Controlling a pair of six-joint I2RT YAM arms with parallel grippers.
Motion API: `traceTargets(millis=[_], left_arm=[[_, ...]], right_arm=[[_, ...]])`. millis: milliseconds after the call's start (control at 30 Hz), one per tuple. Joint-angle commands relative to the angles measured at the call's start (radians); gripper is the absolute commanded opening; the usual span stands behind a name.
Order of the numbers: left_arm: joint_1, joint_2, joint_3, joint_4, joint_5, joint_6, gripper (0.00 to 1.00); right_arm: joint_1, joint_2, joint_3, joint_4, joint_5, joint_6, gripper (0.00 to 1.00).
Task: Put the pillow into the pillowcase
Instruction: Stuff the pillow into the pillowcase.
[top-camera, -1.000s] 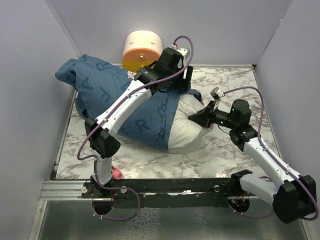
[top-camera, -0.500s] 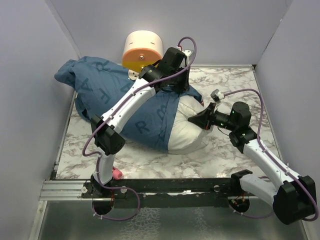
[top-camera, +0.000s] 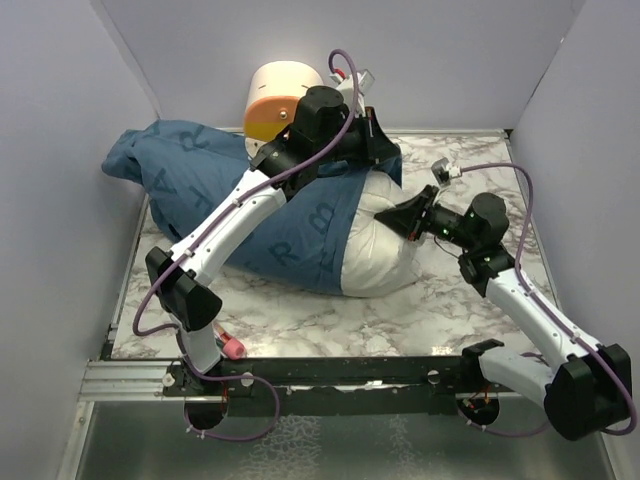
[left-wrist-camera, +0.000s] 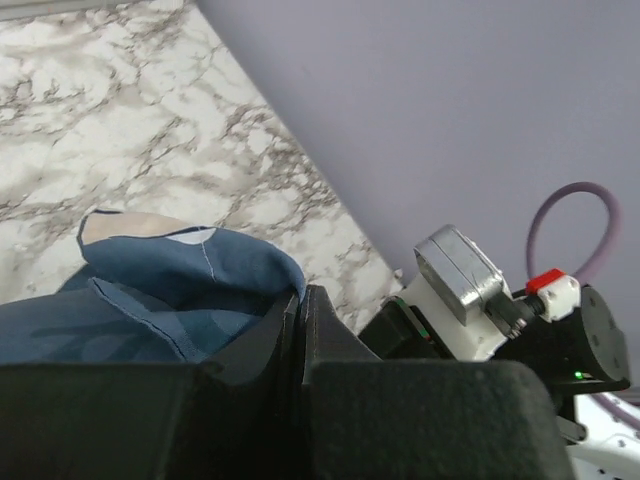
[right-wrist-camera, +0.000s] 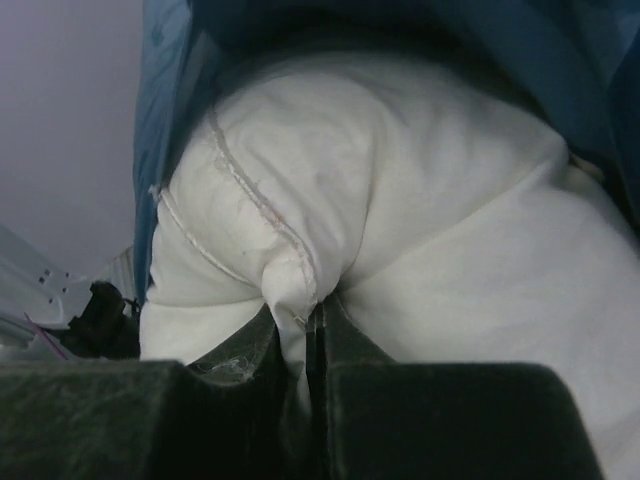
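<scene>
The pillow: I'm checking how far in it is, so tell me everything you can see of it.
The pillow is plump white fabric with a stitched seam, held up over the marble table. Its left part sits inside the blue pillowcase; the right end bulges out bare. The right gripper is shut on a pinch of its seamed corner.

The blue pillowcase (top-camera: 185, 180) has big, darker blue letters printed on it. An R (top-camera: 287, 254) can be read near its front edge. A letter that looks like a B (top-camera: 322, 214) sits just above it. The letters on the crumpled far end are too folded to read.
</scene>
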Motion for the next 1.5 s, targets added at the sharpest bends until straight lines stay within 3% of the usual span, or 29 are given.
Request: traceTargets(millis=[0,133,267,433,567,633,767,1033,1300,1467], left_arm=[[-0.039,-0.154,-0.019,0.442,0.119,-0.181,0.00],[-0.077,-0.169,-0.053,0.522,0.101,-0.241,0.00],[-0.105,-0.169,-0.088,0.668,0.089,-0.322,0.00],[-0.137,-0.145,0.039,0.739,0.091,-0.378,0.00],[-0.175,-0.137,0.099,0.858,0.060,-0.461,0.00],[-0.210,-0.092,0.208,0.869,0.066,-0.467,0.00],[-0.277,-0.001,0.400,0.848,0.084,-0.421,0.00],[-0.308,-0.035,0.337,0.877,0.065,-0.345,0.00],[-0.311,-0.084,0.279,0.820,0.011,-0.231,0.00],[-0.296,-0.159,0.115,0.656,-0.133,-0.057,0.00]], right_arm=[[0.007,0.081,0.101,0.279,0.105,0.147,0.03],[0.048,0.173,0.184,0.471,0.124,0.278,0.03],[0.219,0.239,0.250,0.440,0.230,0.222,0.02],[0.273,0.182,0.037,0.539,0.603,0.336,0.02],[0.273,0.216,0.101,0.570,0.539,0.308,0.03],[0.274,0.223,0.164,0.580,0.549,0.296,0.03],[0.268,0.239,0.273,0.400,0.680,0.235,0.05],[0.260,0.343,0.144,0.363,0.523,0.362,0.07],[0.228,0.198,0.231,0.207,0.295,0.207,0.15],[0.224,0.011,0.285,-0.084,0.356,0.060,0.47]])
